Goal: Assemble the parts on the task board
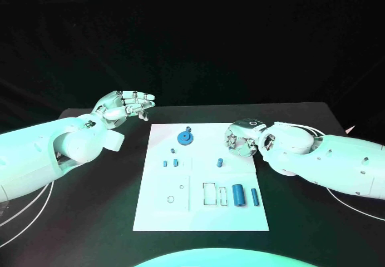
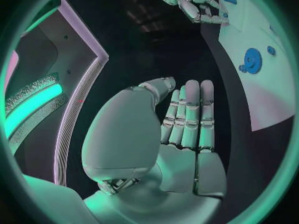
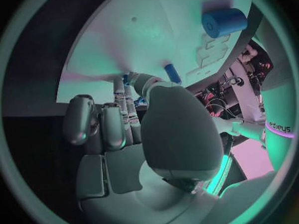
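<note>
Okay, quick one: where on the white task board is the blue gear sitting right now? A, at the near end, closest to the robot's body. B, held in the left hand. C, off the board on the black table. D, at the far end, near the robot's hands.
D: in the head view the blue gear lies flat on the far end of the task board, between the left hand and the right hand.

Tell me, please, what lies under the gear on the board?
The gear lies flat on the white board. Whatever it covers, perhaps a peg or hole, is hidden.
</note>
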`<act>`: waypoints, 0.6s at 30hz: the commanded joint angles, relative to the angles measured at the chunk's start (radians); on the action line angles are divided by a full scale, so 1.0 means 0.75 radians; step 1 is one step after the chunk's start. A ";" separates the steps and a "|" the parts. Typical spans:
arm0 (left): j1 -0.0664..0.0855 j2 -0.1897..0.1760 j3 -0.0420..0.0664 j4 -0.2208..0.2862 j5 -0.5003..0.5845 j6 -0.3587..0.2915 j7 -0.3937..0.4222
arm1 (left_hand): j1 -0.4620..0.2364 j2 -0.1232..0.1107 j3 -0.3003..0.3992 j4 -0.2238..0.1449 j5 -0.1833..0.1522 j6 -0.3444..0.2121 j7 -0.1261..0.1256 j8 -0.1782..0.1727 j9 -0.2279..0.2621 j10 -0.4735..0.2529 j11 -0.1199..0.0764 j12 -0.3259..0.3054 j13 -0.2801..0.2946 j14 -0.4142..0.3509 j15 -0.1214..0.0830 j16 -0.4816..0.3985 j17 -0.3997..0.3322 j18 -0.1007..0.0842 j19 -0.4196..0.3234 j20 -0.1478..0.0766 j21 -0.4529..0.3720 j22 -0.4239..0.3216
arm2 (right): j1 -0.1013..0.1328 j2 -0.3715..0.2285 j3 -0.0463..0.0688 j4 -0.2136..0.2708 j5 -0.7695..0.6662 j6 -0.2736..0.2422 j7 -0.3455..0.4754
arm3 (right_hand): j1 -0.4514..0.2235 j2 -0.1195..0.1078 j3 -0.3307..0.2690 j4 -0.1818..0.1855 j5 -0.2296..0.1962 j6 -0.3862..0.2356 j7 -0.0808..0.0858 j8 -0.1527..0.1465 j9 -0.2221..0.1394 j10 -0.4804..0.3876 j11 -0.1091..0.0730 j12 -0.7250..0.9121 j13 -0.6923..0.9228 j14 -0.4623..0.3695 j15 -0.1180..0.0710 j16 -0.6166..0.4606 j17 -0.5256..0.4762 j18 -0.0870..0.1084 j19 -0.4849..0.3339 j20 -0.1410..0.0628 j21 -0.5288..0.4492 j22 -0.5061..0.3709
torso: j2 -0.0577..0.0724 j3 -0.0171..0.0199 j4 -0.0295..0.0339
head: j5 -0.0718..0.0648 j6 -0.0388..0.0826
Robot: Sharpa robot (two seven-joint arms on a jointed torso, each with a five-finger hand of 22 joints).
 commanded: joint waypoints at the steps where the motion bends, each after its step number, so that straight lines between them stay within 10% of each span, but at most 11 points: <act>1: 0.001 0.003 0.001 0.004 -0.029 -0.002 0.018 | -0.009 0.008 0.000 -0.009 -0.005 0.000 0.005 0.006 -0.001 0.008 0.002 0.008 -0.002 -0.004 -0.001 -0.007 -0.002 0.019 -0.008 -0.002 -0.006 -0.002 | -0.015 0.007 -0.008 0.005 -0.019 0.056 -0.009 | 0.006 0.018 0.007 -0.011 0.004 0.014 -0.003 0.011 0.005 0.016 -0.004 -0.005 0.006 0.066 -0.011 0.009 0.000 -0.025 0.012 -0.001 0.014 0.107 | 0.000 -0.0009 0.0013 | 0.001 -0.004; 18: 0.001 0.003 0.001 0.005 -0.057 -0.015 0.001 | -0.013 0.007 -0.005 -0.019 -0.005 -0.006 0.010 0.008 -0.004 0.004 0.006 0.007 -0.009 -0.026 0.004 -0.029 -0.011 0.016 -0.026 0.002 -0.023 -0.008 | -0.031 0.013 -0.009 0.006 -0.107 0.001 -0.068 | 0.027 0.095 0.090 -0.135 0.022 0.064 -0.008 0.045 0.053 0.080 -0.017 -0.028 0.046 0.059 -0.028 0.012 -0.024 -0.047 0.061 -0.012 0.131 0.184 | -0.001 -0.0010 0.0014 | 0.001 -0.011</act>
